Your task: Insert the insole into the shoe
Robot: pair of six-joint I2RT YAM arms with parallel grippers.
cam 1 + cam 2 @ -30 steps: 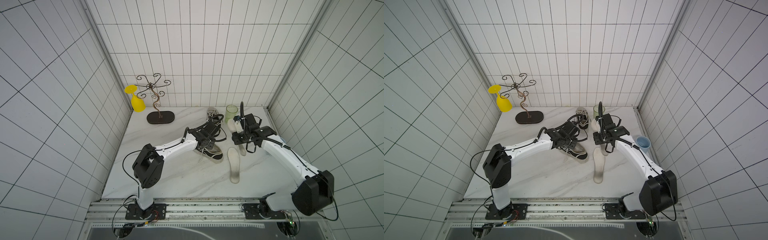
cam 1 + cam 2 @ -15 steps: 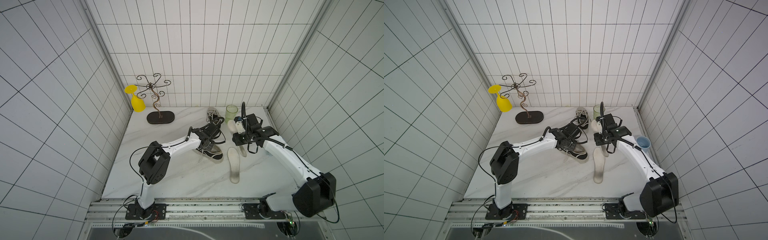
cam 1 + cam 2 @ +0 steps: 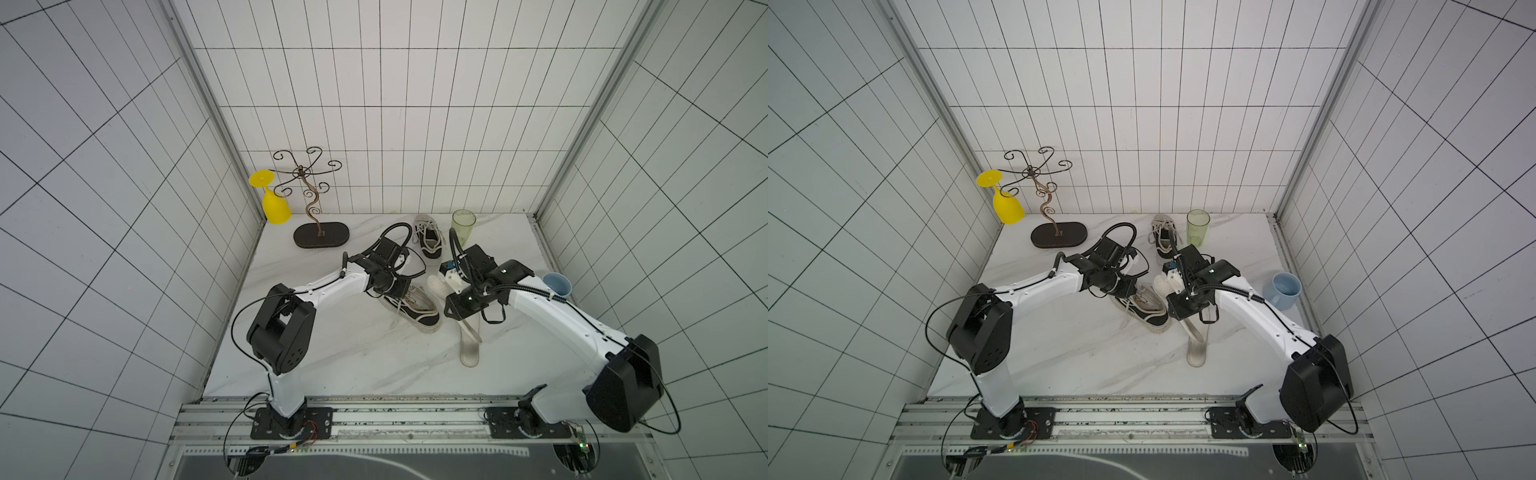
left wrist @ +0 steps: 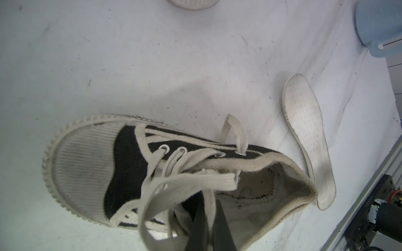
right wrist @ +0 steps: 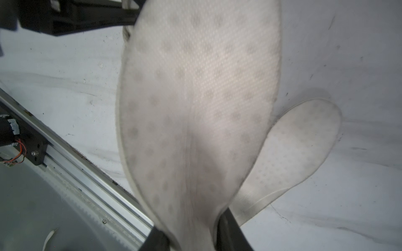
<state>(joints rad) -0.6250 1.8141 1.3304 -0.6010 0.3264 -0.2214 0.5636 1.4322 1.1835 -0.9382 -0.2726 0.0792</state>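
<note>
- White marble tabletop (image 3: 332,357) boxed in by tiled walls; from my seat, both arms reach in off the front rail and meet mid-table.
- Nearest me is a spare insole (image 3: 469,355). It lies flat on the marble, long axis roughly front to back, and nothing holds it.
- Just above its far end, the right gripper (image 5: 191,233) is clenched on the insole (image 5: 195,97) I care about. I read the pinched end as the narrow heel. The broad forefoot hangs free, pointing back and to the left, away from the front rail, with the narrow end over the spare one.
- To the left of that claw, close but apart, sits the shoe (image 4: 128,173), sole down as far as I can tell and lying on a diagonal. Its heel and open mouth face the right arm, and the toe cap points away from it.
- The left gripper (image 4: 210,219) is clamped shut on the shoe's side wall by the laces, pinning it. One finger seems to sit inside the mouth.
- The move turns on this: the mouth lies to the left of the held insole, whose free tip aims back and to the left rather than at the mouth. My judgement is that the right arm must swing that tip round toward the toe cap before sliding in.
- Farther back are a blue mug (image 3: 557,284) at the right edge, a second shoe (image 3: 428,239) and a green cup (image 3: 463,226). A wire stand (image 3: 320,235) with a yellow glass (image 3: 274,205) fills the far-left corner.
</note>
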